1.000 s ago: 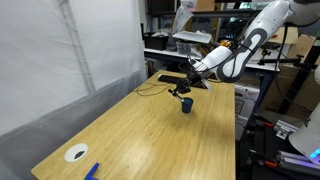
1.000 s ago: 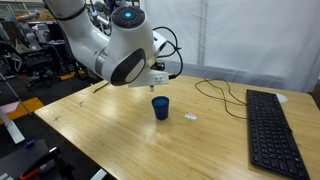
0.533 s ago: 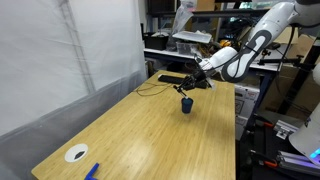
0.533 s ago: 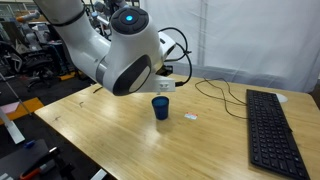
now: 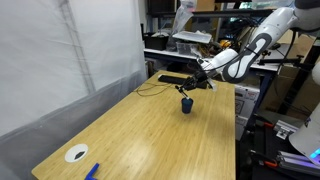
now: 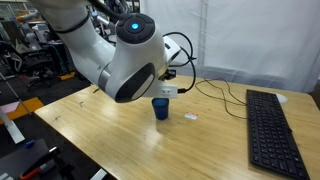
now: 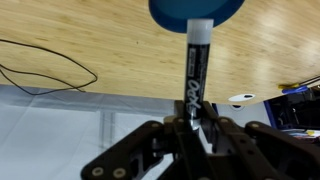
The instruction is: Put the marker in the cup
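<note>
In the wrist view my gripper (image 7: pixel 190 128) is shut on the marker (image 7: pixel 196 65), a black stick with a white section at its far tip. The tip points at the dark blue cup (image 7: pixel 196 10), which lies at the top edge of the view. In both exterior views the cup (image 5: pixel 186 104) (image 6: pixel 161 107) stands on the wooden table, and my gripper (image 5: pixel 187 88) hangs just above it. In the exterior view from the front my gripper (image 6: pixel 166 88) is mostly hidden behind the arm.
A black keyboard (image 6: pixel 269 128) lies at the table's side. A black cable (image 7: pixel 50 70) loops on the table near the cup. A white cable-hole cover (image 5: pixel 76 153) and a flat bright-blue object (image 5: pixel 92 171) lie at the table's end away from the keyboard. A small white scrap (image 6: pixel 193 117) lies beside the cup.
My gripper with the marker has shifted a little over the cup, and the arm has swung slightly across the exterior views. The cup has not moved.
</note>
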`<state>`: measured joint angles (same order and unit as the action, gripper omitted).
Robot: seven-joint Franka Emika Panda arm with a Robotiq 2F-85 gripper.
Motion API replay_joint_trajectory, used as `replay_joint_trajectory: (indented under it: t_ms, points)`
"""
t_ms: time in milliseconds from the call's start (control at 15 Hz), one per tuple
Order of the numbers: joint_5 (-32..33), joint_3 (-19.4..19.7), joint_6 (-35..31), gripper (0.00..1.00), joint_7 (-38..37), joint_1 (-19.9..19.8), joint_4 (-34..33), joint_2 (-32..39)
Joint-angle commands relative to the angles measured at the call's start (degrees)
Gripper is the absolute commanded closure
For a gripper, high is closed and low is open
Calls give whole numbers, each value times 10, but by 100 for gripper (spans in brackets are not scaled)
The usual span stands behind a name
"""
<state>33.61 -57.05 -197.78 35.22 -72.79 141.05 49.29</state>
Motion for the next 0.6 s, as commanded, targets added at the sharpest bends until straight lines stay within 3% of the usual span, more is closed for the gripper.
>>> replay_joint_trajectory:
  t_ms: [0,533]
  points:
    - [0,1,-5,95,14,12,-14,38]
    - [-1,18,-5,95,27,14,-32,70]
